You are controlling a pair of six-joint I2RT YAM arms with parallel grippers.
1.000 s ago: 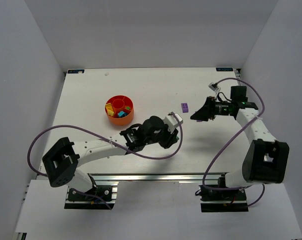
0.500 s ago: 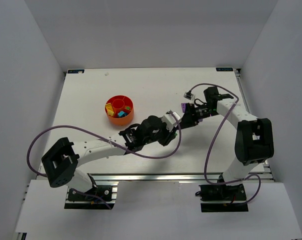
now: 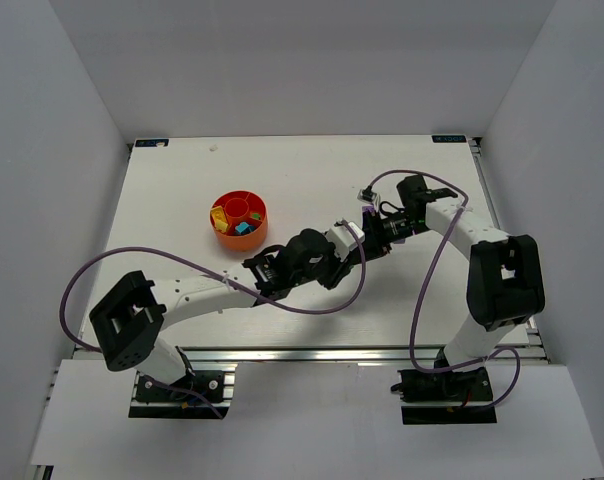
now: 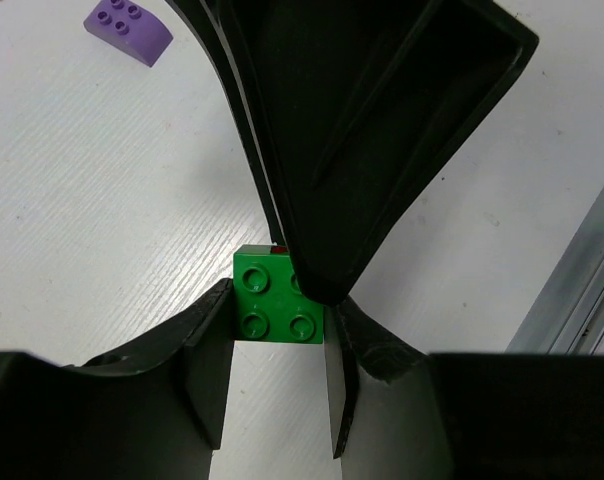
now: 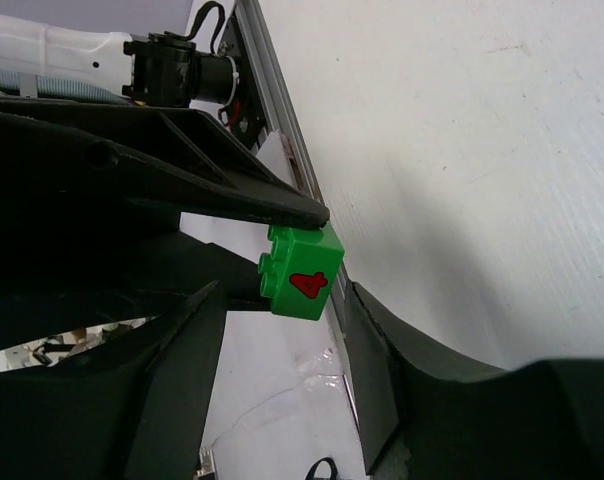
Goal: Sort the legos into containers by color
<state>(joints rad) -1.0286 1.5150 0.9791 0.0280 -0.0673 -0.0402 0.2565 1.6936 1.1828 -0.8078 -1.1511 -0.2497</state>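
My left gripper (image 4: 279, 302) is shut on a green lego brick (image 4: 278, 296), its studs facing the left wrist camera. It holds the brick above the table near the middle (image 3: 354, 243). In the right wrist view the green brick (image 5: 302, 272) shows a red mark on its side. My right gripper (image 5: 282, 292) is open, with one jaw on each side of that brick. One of its fingers (image 4: 362, 150) crosses over the brick's top edge. A purple lego (image 4: 129, 28) lies on the table beyond. The round orange dish (image 3: 225, 238) holds yellow, teal and green legos.
The right arm's purple cable (image 3: 437, 260) loops over the table's right side. A metal rail (image 4: 572, 290) runs along the table's near edge. The left arm (image 3: 202, 290) stretches low across the front of the table.
My right arm has swung left from the table's right side until its open jaws surround the green brick in my left gripper. The left gripper has shifted slightly.
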